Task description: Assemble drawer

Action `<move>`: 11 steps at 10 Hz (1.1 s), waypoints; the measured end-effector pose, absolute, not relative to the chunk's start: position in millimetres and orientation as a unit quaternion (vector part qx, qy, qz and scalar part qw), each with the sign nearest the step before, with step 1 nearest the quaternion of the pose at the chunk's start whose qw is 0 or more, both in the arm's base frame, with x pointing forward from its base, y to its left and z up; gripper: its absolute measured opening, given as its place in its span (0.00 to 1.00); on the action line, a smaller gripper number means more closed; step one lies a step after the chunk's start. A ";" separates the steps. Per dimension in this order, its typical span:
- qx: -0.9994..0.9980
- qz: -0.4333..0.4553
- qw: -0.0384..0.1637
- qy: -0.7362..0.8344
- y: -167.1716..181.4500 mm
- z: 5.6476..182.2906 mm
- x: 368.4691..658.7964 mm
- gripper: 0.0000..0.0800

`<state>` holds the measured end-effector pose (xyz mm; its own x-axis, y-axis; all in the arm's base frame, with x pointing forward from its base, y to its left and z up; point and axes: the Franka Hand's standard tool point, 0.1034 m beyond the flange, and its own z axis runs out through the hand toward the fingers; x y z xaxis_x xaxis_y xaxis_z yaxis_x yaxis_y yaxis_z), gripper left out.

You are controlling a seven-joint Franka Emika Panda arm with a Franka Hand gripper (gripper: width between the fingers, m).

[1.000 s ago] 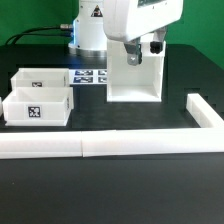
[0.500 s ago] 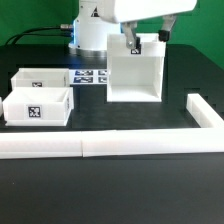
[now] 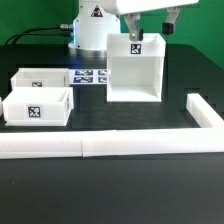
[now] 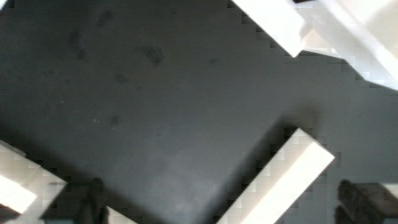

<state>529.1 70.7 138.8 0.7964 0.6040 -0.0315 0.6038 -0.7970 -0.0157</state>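
Long white L-shaped rail (image 3: 60,148) on the black table (image 3: 120,195), behind it a small white open drawer box (image 3: 38,108), a second drawer box (image 3: 42,80) just behind, tall white open-fronted cabinet (image 3: 134,75) to the exterior view's right, flat marker board (image 3: 92,76) beyond, gripper (image 3: 150,22) above the cabinet, fingers spread, grasping nothing

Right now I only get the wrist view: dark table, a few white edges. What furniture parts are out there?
Observer: A tall open-fronted box stands upright.
Reviewer: Any drawers in it?
Observer: None inside. Two small trays sit apart from it at the exterior view's left, the front tray and the rear tray behind it.
Reviewer: And the claw?
Observer: The claw hangs open by the box's top, holding nothing.
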 end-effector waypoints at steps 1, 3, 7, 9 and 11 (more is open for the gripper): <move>-0.949 0.018 0.002 -0.316 70.9 138.6 527.7 0.81; -0.981 0.021 -0.004 -0.194 80.3 140.0 489.4 0.81; -0.988 0.039 0.002 -0.149 90.6 141.3 470.7 0.81; -0.988 0.040 0.003 -0.149 90.8 140.4 470.6 0.81; -0.994 0.033 0.002 -0.107 92.1 140.8 467.7 0.81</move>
<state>467.7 92.1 140.8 0.9749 0.2128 -0.0655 0.2126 -0.9771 -0.0107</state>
